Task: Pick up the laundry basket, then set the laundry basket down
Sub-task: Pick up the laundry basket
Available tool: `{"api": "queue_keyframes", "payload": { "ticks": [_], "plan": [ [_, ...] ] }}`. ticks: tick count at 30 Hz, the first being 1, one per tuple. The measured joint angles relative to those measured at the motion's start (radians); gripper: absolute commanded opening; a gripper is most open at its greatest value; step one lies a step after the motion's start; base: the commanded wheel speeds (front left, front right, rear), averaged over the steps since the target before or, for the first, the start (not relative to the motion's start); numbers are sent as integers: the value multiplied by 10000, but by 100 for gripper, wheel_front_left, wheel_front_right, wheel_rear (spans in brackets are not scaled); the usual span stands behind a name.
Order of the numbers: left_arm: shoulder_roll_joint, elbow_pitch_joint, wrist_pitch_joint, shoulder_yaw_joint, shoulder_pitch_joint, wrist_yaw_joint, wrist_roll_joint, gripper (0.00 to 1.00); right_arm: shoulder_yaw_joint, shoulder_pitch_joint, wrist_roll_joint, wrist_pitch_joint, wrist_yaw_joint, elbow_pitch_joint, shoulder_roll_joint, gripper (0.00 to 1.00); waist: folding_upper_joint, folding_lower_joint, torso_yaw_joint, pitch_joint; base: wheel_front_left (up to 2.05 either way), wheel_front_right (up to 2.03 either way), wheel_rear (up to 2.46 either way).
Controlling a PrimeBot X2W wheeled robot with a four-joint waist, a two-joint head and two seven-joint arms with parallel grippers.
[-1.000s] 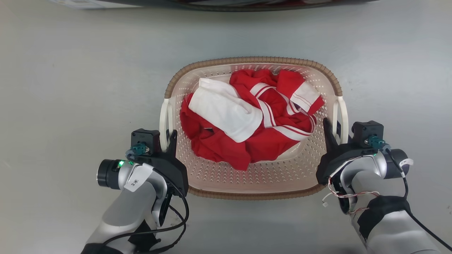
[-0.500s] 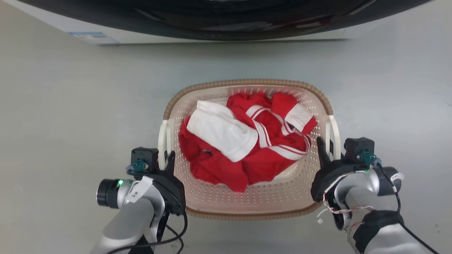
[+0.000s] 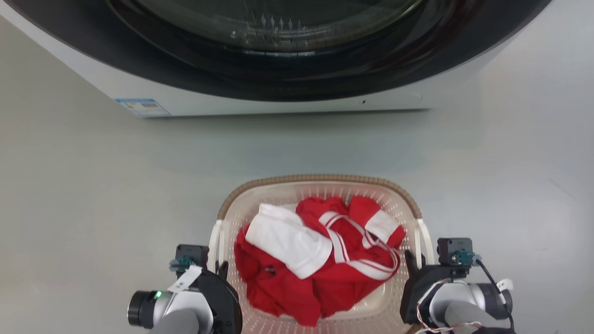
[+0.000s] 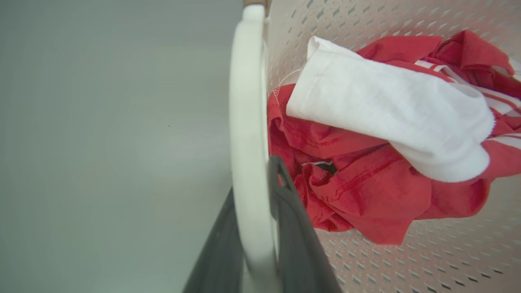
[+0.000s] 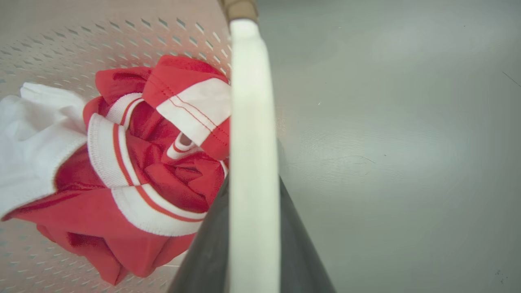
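The left gripper point(image 3: 219, 268) and right gripper point(image 3: 413, 258) each clamp a white handle point(image 4: 248, 122) of the laundry basket point(image 3: 320, 178), held between them before the washer point(image 3: 278, 93). Likely carry step; next, lower level, then release.

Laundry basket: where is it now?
The basket is bottom centre in the head view, before the washer, between the left fingers and right fingers.

Laundry basket point(image 3: 320, 178) sat low in view, over grey floor point(image 3: 93, 185), well apart from the washer point(image 3: 278, 55) at the top edge. Red garments point(image 3: 287, 287) lay inside, with a white cloth point(image 3: 287, 243) on top. Left gripper point(image 3: 218, 268) was at the left handle point(image 3: 214, 246) and right gripper point(image 3: 416, 260) at the right handle point(image 3: 427, 241), each with a dark finger inside the wall.
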State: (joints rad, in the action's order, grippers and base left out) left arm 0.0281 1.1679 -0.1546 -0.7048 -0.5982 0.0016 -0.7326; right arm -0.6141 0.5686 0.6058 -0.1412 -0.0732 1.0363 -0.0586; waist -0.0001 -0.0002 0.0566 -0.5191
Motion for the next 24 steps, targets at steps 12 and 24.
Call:
{"api": "queue_keyframes", "payload": {
  "ticks": [12, 24],
  "plan": [
    [21, 489, 740, -228, 1261, -194, -301, 0, -1386, -1224, 1281, 963, -332, -364, 0, 0, -1, 1, -202, 1865, 0, 0, 0],
    [44, 650, 1363, -435, 2431, -290, -688, 0, -2426, -2213, 2119, 1770, -504, -405, -12, 0, 0, 1, -405, 3650, 0, 0, 0]
  ]
}}
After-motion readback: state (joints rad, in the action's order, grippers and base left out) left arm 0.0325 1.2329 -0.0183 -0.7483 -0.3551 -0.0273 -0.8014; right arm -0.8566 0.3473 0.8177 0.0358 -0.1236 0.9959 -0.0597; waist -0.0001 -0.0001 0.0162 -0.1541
